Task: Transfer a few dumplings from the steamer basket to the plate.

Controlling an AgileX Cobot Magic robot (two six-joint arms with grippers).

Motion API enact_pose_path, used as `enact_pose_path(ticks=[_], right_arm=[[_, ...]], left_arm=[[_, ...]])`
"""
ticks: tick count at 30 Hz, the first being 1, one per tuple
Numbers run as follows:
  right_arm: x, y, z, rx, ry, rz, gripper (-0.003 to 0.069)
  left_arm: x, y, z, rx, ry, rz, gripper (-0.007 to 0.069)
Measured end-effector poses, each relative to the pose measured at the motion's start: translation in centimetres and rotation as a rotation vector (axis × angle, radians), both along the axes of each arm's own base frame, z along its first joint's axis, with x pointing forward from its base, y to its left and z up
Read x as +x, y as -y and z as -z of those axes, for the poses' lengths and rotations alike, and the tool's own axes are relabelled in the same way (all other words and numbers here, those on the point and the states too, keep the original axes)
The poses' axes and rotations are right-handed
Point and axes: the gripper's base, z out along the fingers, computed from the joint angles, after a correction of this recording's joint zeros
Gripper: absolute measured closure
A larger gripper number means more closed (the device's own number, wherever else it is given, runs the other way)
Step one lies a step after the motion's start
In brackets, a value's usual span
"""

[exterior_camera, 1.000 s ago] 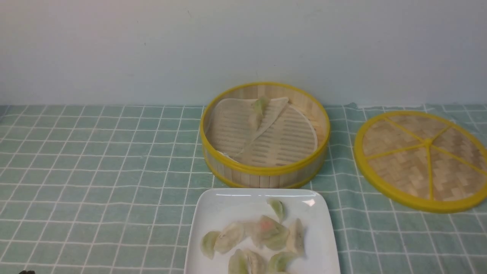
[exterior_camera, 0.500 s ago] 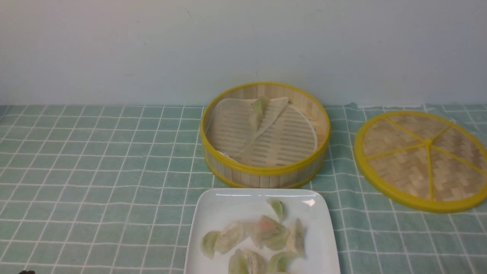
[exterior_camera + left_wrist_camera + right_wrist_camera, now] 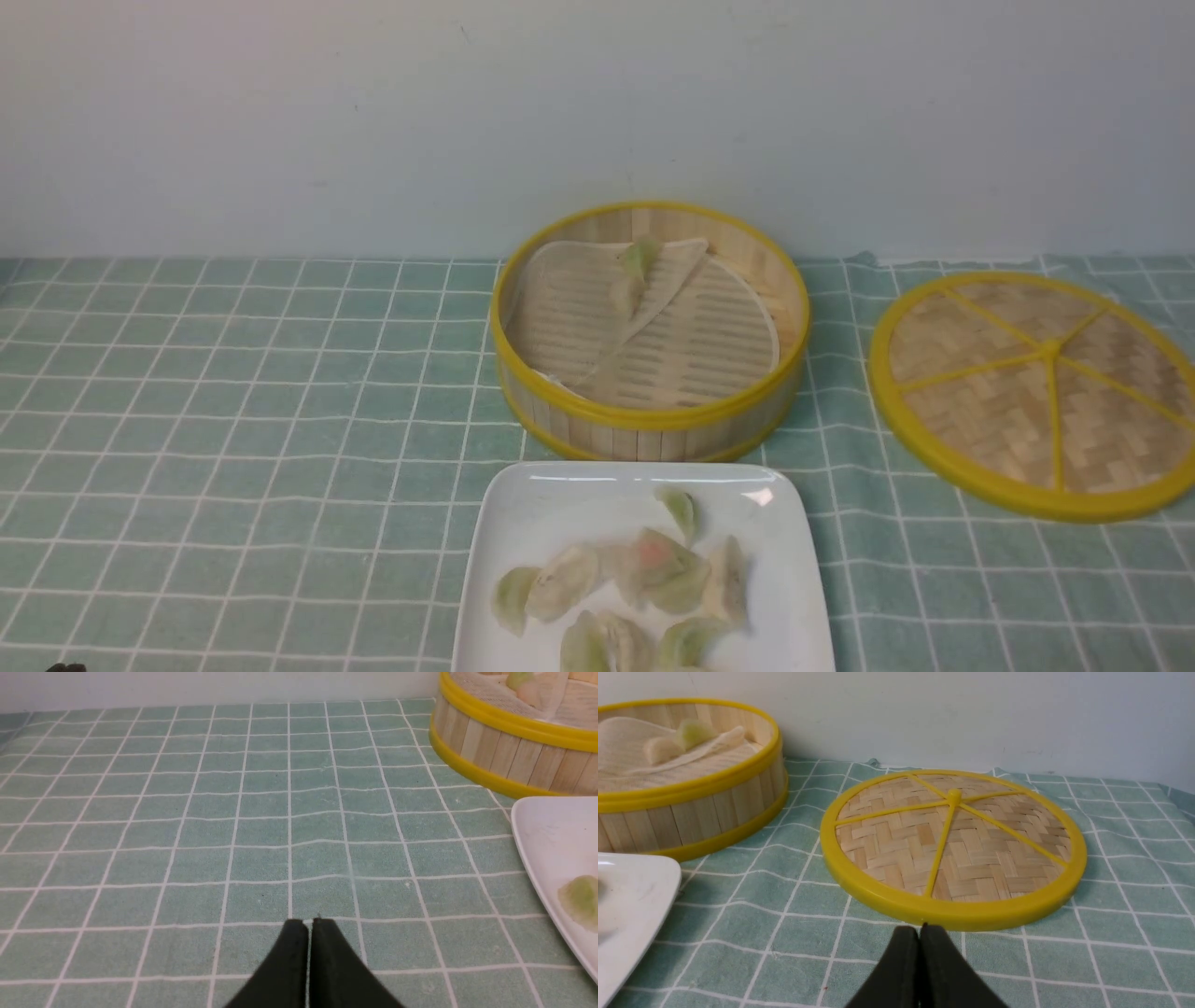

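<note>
Nearest to you, the left gripper (image 3: 308, 924) and the right gripper (image 3: 920, 928) are both clenched on nothing, low over the checked cloth (image 3: 233, 420). Next is the one white plate (image 3: 523, 504): you can count about eight dumplings (image 3: 644, 583) on it, but the frame edge cuts the pile, so the number is not sure. Behind it stands one steamer basket (image 3: 653, 420), with two dumplings left on its folded liner (image 3: 579, 317). One woven lid (image 3: 1036, 392) lies flat to the right. Compared with one second ago, nothing differs; both grippers stay closed.
</note>
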Motion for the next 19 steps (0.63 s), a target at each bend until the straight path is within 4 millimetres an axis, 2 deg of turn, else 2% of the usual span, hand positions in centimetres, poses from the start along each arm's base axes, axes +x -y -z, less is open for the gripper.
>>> enact_pose_path(ticks=[19], right_arm=[[0.0, 0.0, 0.0, 0.016, 0.0, 0.004, 0.0672]], left_arm=[[0.0, 0.0, 0.0, 0.0, 0.0, 0.0, 0.0631]])
